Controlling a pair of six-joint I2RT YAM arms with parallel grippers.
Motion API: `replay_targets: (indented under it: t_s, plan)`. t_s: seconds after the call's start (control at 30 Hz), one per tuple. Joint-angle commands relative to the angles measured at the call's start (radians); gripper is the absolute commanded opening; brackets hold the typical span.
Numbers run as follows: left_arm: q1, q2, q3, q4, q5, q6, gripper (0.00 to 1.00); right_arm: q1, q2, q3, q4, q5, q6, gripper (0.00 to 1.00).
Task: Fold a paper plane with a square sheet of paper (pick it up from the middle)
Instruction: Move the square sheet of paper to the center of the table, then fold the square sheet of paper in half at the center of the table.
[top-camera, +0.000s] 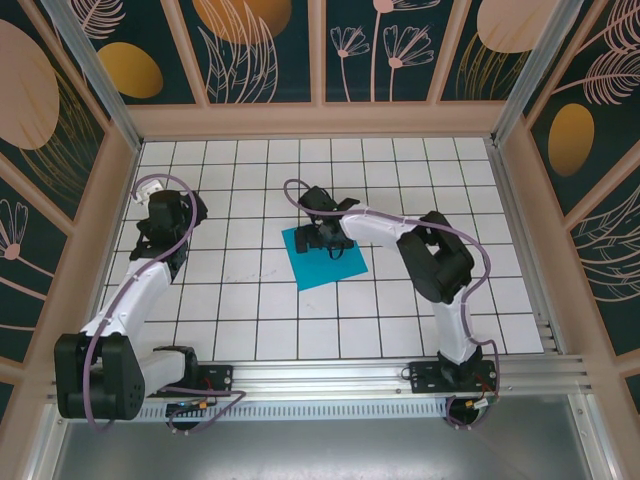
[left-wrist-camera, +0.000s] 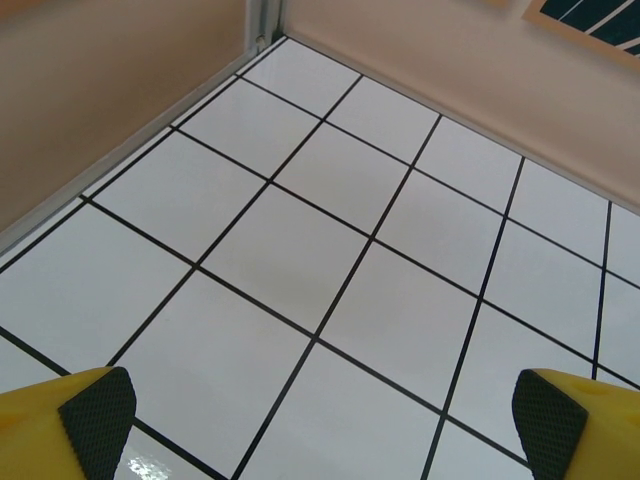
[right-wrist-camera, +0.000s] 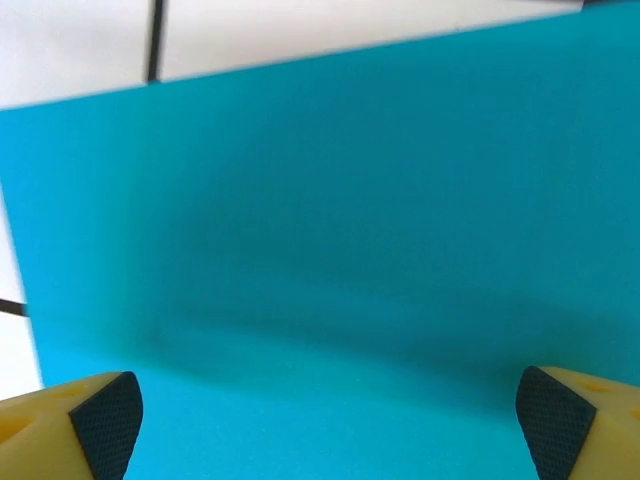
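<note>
Right wrist view puts the right gripper (right-wrist-camera: 325, 430) directly over the paper. Its two yellow, black-padded fingers (right-wrist-camera: 100, 425) are spread wide at the lower corners of the picture, with nothing between them. Beneath and ahead of them lies the square sheet of thin, bright teal-blue paper (right-wrist-camera: 350, 250). Its far edge crosses the top of that view and its left edge runs down the side. Whether the pads already touch the paper cannot be told from here.

From the top external camera, the right gripper (top-camera: 322, 232) hangs above the far half of the sheet (top-camera: 330, 270). The sheet's middle therefore lies a little back toward the arm's base. I judge a small pull-back and descent would bring the fingers onto the centre for the pinch.

The sheet lies flat and unfolded near the middle of the white tiled table with black grid lines (top-camera: 250, 300). It is plain, shows no crease, and is turned slightly off the tile lines. Being square, it has no long axis to favour.

The left gripper (top-camera: 160, 235) is well apart on the left, over bare tiles, so the right arm is clearly the nearer. In the left wrist view the left gripper (left-wrist-camera: 325, 420) is likewise spread wide and empty.
</note>
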Motion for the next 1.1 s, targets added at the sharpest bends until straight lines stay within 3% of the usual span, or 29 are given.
replay_targets:
  t_s: [0.0, 0.37, 0.67, 1.07]
  plan:
    - [0.007, 0.015, 0.040, -0.012, 0.018, -0.009, 0.98, 0.001, 0.035, 0.033, -0.056, 0.002, 0.029, 0.99]
    - [0.007, 0.016, 0.035, -0.009, 0.019, -0.010, 0.98, 0.009, 0.109, -0.010, -0.073, -0.026, -0.002, 0.98]
    - [0.007, 0.024, 0.034, -0.008, 0.018, -0.010, 0.99, 0.009, 0.154, -0.016, -0.104, 0.025, -0.012, 0.90]
    - [0.007, 0.029, 0.034, -0.012, 0.016, -0.008, 0.98, -0.001, 0.164, -0.013, -0.123, 0.067, -0.005, 0.73]
